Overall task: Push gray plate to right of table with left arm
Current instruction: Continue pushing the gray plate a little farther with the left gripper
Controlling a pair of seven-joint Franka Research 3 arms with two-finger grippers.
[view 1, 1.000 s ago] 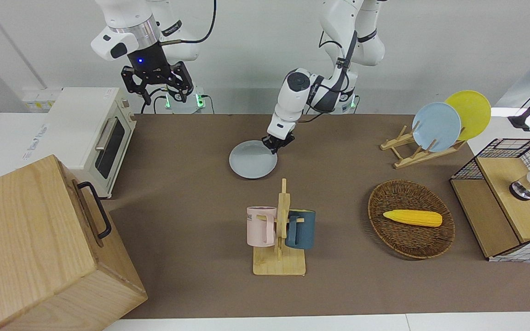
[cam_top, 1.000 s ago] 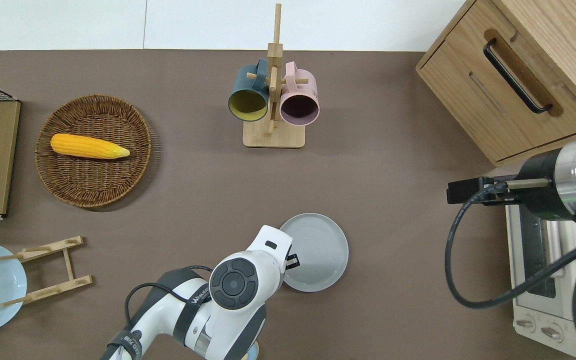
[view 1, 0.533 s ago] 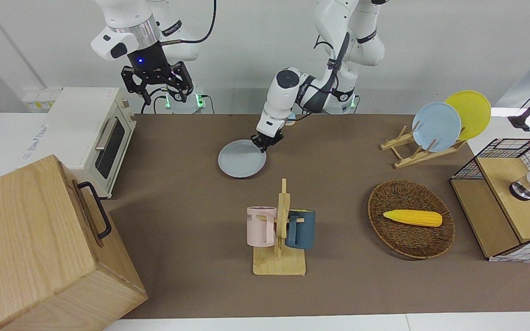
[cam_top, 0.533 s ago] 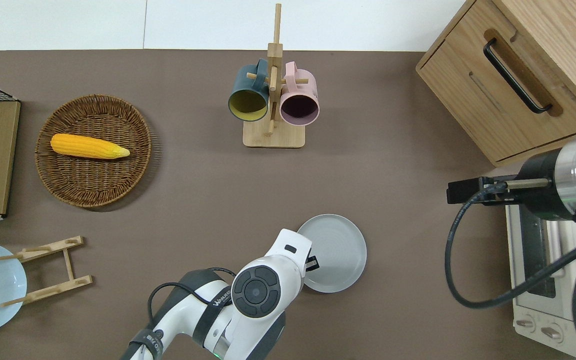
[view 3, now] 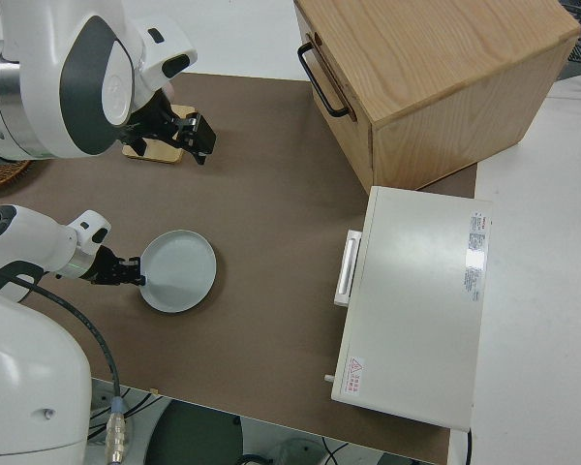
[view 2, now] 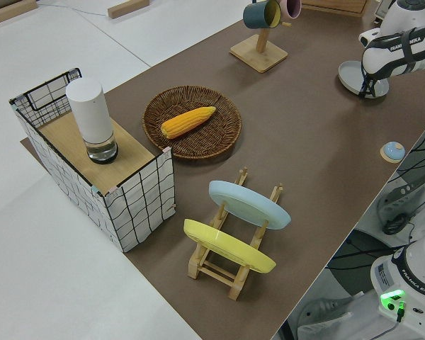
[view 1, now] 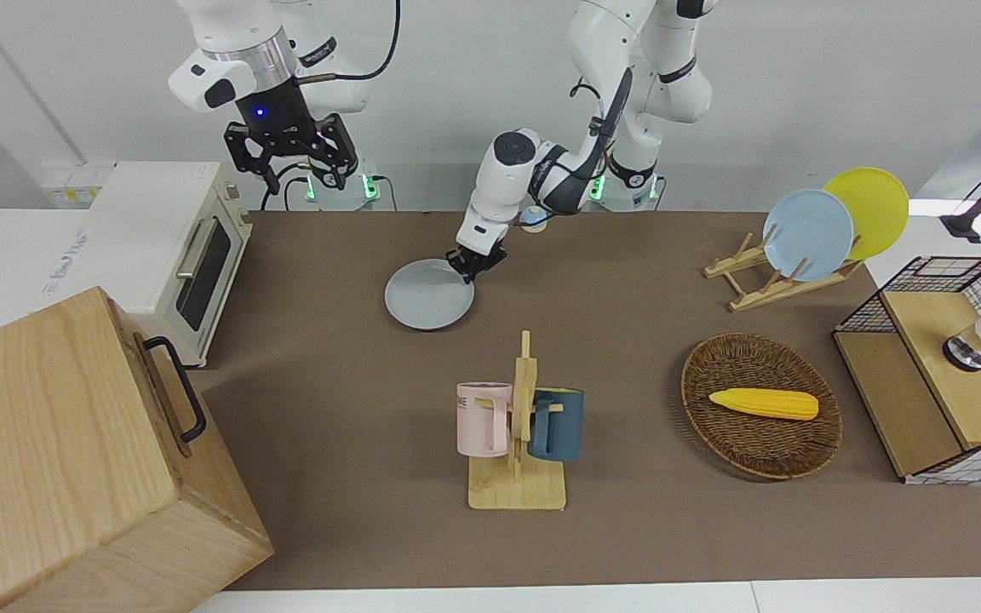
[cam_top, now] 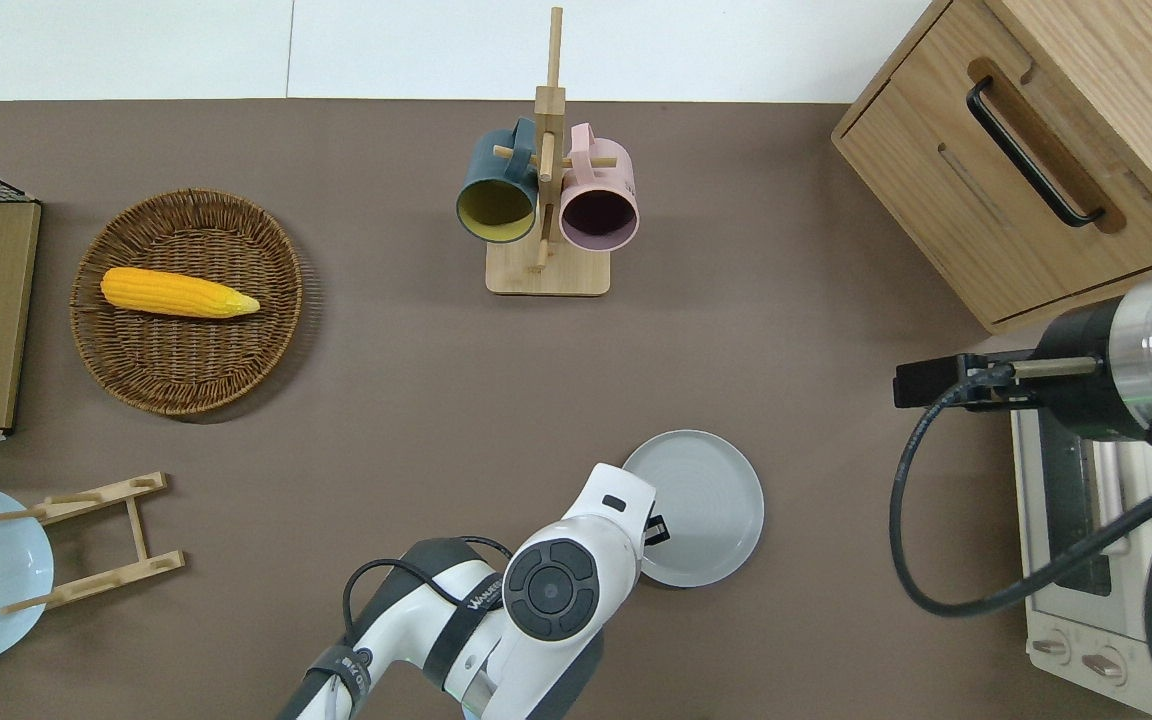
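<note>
Gray plate [cam_top: 701, 500] flat on the brown table [cam_top: 416, 400], toward the edge nearest the robots, roughly midway along its length and somewhat toward the right arm's end. Left gripper [cam_top: 652, 527] low at the plate's rim, on the side toward the left arm's end, touching or just inside the rim. Fingers small and dark, partly covered by the white wrist from overhead; cannot tell whether spread or pressed together. Right gripper [view 1: 290, 153] parked, fingers spread apart, blue light lit on its wrist.

Elsewhere on the table: wooden mug rack [cam_top: 546, 200] with a pink mug [cam_top: 598, 210] and a dark teal mug [cam_top: 494, 200], near the edge farthest from the robots. Wicker basket [cam_top: 236, 370] holding an ear of corn [cam_top: 176, 292], toward the left arm's end. Wooden plate stand [view 1: 763, 281] with a sky-blue plate [view 1: 807, 232] and a yellow plate [view 1: 874, 209]; cut off at the frame edge from overhead. White toaster oven [view 1: 167, 247] and wooden cabinet [view 1: 56, 460] at the right arm's end, cabinet only partly in frame.
</note>
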